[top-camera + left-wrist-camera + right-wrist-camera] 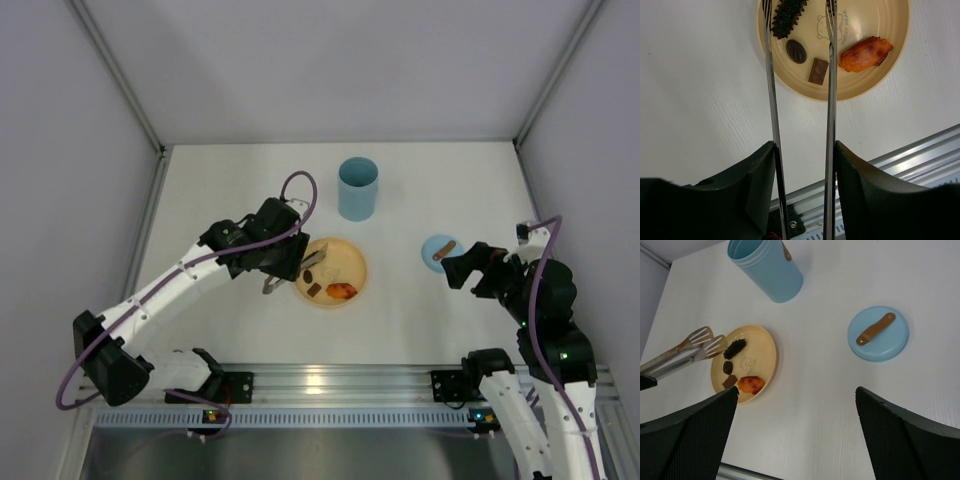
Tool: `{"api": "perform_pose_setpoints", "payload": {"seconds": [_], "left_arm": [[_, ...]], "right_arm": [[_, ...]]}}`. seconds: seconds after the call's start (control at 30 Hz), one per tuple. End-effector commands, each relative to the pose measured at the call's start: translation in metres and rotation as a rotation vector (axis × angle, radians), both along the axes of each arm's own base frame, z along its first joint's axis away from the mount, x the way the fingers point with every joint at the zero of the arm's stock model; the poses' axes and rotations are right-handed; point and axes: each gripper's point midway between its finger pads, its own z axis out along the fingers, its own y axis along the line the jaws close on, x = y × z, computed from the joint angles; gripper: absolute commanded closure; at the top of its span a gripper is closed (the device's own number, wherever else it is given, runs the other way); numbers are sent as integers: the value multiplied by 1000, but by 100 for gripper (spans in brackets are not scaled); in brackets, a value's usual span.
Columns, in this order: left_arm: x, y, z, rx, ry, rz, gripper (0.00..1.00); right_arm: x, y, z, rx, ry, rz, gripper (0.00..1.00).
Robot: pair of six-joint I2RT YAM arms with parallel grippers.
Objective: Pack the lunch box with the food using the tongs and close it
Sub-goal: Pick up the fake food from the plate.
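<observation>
- Ahead of the left gripper (802, 165), the tongs (831, 100) stretch over the plate (875, 20), where the food (796, 51) lies between and beside their arms.
- Past the plate stands the lunch box (358, 188), upright.
- Ahead of the right gripper (796, 395) lies a lid (890, 342); bare table (400, 300) separates lid and plate.

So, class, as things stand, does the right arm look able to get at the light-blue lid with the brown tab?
Probably yes. The right gripper hangs open close by the lid, which lies alone on the table; the tongs and plate sit well off to one side.
</observation>
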Motion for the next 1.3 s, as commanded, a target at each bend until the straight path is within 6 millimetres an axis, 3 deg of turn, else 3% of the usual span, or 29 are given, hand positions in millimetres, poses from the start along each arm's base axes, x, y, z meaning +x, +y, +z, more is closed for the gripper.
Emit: {"api": "perform_pose_setpoints", "payload": {"seconds": [0.0,1.1,1.27], "left_arm": [[9,-13,1,-43,-31,-7,47],[20,-15,-45,52,23,9,47],[19,-16,-44,44,27,2,56]], "right_arm": [[1,-2,3,7,-17,-10,1],[3,-3,8,-8,-24,-11,1],[2,-3,8,-8,-27,-13,1]]}}
